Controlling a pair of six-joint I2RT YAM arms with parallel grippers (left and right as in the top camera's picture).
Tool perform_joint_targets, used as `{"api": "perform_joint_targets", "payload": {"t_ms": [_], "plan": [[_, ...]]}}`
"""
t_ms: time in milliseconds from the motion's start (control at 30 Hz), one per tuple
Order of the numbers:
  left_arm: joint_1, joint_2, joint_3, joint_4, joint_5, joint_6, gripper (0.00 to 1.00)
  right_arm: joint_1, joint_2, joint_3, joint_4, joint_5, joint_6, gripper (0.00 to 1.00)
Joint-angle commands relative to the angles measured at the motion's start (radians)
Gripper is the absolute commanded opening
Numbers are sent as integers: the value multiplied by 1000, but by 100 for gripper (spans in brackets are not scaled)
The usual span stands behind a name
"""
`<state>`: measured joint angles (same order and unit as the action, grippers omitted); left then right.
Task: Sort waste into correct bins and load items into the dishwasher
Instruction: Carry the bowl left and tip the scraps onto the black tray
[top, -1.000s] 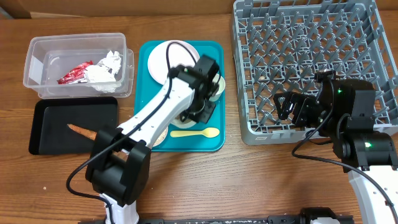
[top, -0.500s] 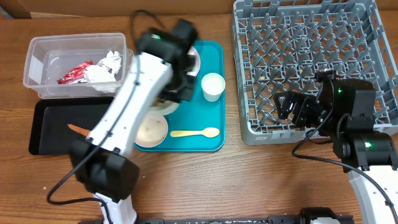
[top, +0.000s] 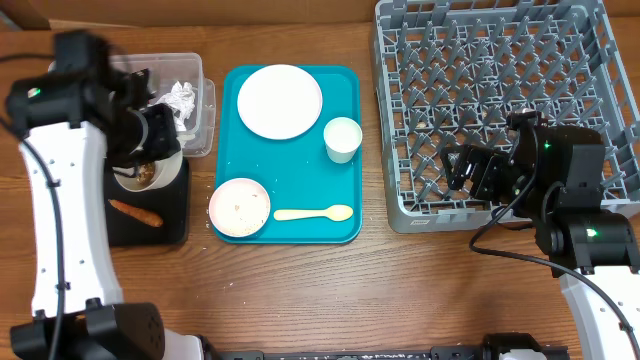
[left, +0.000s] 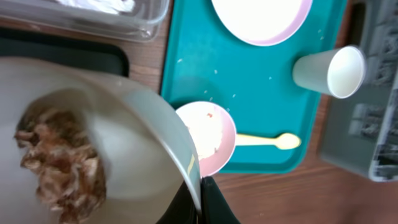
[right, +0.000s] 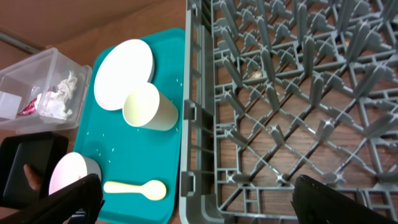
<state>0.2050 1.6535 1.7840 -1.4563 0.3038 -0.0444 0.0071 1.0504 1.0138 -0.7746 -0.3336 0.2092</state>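
Observation:
My left gripper (top: 150, 150) is shut on the rim of the small white bowl (left: 124, 143) and holds it tilted over the black tray (top: 165, 225). A brown food chunk (left: 56, 168) sits in the bowl. The sausage (top: 135, 212) lies on the black tray. The clear tub (top: 200, 80) holds the napkin (top: 180, 98); my arm hides most of it. The pink plate (top: 280, 101), white cup (top: 342, 139), pink bowl (top: 240, 207) and yellow spoon (top: 314, 213) sit on the teal tray (top: 300, 160). My right gripper (right: 199, 205) is open and empty over the near left corner of the grey dish rack (top: 490, 100).
Rice grains are scattered on the teal tray and in the pink bowl. The rack holds no dishes. Bare wooden table lies along the front edge. A red wrapper (right: 28, 110) shows in the tub in the right wrist view.
My left arm has swung from the teal tray to the left, carrying the small white bowl over the black tray. The right arm has not moved.

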Motion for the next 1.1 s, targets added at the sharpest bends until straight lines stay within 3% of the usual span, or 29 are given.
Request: {"api": "perform_joint_targets", "payload": {"t_ms": [0, 267, 600, 733, 1067], "plan": [[137, 11, -173, 89, 360, 145, 4, -3, -5, 28, 16, -1, 1, 100], [394, 13, -501, 262, 813, 345, 4, -3, -5, 28, 6, -2, 1, 100], [624, 38, -641, 438, 1128, 376, 4, -3, -5, 28, 6, -2, 2, 100], [640, 60, -647, 494, 1218, 378, 4, -3, -5, 28, 5, -2, 2, 100], [638, 158, -651, 545, 1278, 447, 4, -3, -5, 28, -2, -2, 1, 100]]}}
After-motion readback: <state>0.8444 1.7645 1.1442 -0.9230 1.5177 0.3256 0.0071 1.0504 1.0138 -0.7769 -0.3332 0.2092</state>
